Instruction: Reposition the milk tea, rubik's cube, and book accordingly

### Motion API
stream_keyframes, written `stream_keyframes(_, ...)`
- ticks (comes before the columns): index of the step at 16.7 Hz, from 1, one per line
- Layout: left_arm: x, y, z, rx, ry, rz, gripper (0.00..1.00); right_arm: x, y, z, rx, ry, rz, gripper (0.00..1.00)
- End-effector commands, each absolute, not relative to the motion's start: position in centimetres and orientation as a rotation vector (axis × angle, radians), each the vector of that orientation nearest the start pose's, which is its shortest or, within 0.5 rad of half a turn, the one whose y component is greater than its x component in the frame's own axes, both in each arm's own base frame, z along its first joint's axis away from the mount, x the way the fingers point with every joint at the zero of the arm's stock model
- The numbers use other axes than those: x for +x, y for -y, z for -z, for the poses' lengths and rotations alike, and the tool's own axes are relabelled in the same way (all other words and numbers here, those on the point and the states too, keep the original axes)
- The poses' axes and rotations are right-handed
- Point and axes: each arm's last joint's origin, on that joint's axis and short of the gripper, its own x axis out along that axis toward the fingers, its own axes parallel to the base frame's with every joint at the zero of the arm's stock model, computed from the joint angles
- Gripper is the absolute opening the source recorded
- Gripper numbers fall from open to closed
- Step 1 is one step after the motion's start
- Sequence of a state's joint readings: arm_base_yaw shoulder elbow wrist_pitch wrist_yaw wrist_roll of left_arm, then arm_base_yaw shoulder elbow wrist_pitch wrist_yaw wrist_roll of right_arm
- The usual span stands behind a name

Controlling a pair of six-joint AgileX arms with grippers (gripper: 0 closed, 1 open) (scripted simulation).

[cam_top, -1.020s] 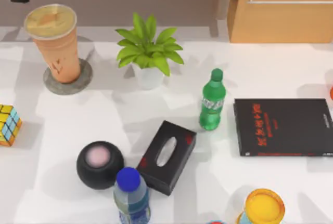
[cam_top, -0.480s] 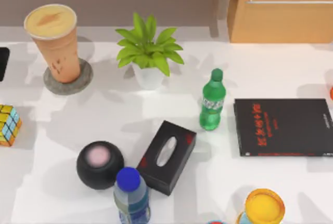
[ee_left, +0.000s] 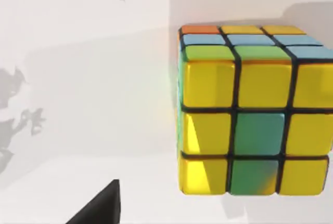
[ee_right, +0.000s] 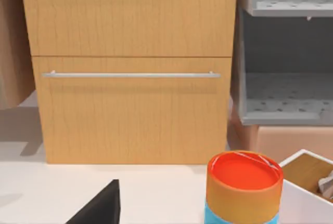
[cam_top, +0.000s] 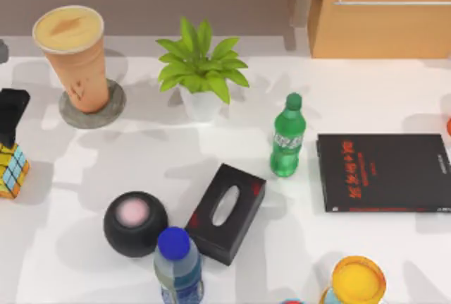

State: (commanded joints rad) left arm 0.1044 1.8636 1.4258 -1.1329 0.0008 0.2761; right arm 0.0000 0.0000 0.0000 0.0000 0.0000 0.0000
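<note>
The milk tea (cam_top: pixel 74 57) stands upright on a grey round coaster (cam_top: pixel 91 110) at the back left. The rubik's cube (cam_top: pixel 13 168) sits at the table's left edge; the left wrist view shows its yellow and green faces close up (ee_left: pixel 255 112). My left gripper (cam_top: pixel 10 115) hangs just behind and above the cube, apart from it. The book is in view. My right arm stays parked off the right side, and its wrist view faces a wooden drawer cabinet (ee_right: pixel 130 68).
A potted plant (cam_top: pixel 201 71), green bottle (cam_top: pixel 286 136), black tissue box (cam_top: pixel 225 212), black sphere (cam_top: pixel 135 223) and blue-capped bottle (cam_top: pixel 177 265) crowd the middle. A thin black book with red characters (cam_top: pixel 384 172) lies right. An orange-lidded can (ee_right: pixel 244 185) stands near the cabinet.
My left gripper has come from the far back left corner forward along the left edge, ending just behind the rubik's cube. Nothing on the table moved.
</note>
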Motion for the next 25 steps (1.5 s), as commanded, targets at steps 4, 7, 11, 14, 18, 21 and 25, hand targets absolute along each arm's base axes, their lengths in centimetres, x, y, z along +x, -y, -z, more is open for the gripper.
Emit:
stream_keyframes(4,34.6,-4.1,-20.4,0.127,-1.565,0.127,1.00,10.6,0.1,-16.0,0.000,0.000,0.000,1.00)
stream_keyframes(7,34.7,-4.0,-19.2,0.131,-1.570,0.132,1.00,10.6,0.1,-16.0,0.000,0.000,0.000,1.00)
stream_keyframes(11,34.9,-4.0,-15.7,0.132,-1.559,0.130,1.00,10.6,0.1,-16.0,0.000,0.000,0.000,1.00)
stream_keyframes(14,34.7,-4.0,-14.4,0.131,-1.567,0.131,1.00,10.6,0.1,-16.0,0.000,0.000,0.000,1.00)
stream_keyframes(18,34.7,-4.0,-14.4,0.131,-1.567,0.131,0.92,10.6,0.1,-16.0,0.000,0.000,0.000,1.00)
stream_keyframes(21,34.7,-4.0,-14.4,0.131,-1.567,0.131,0.70,10.6,0.1,-16.0,0.000,0.000,0.000,1.00)
stream_keyframes(25,34.7,-4.0,-14.4,0.131,-1.567,0.131,0.40,10.6,0.1,-16.0,0.000,0.000,0.000,1.00)
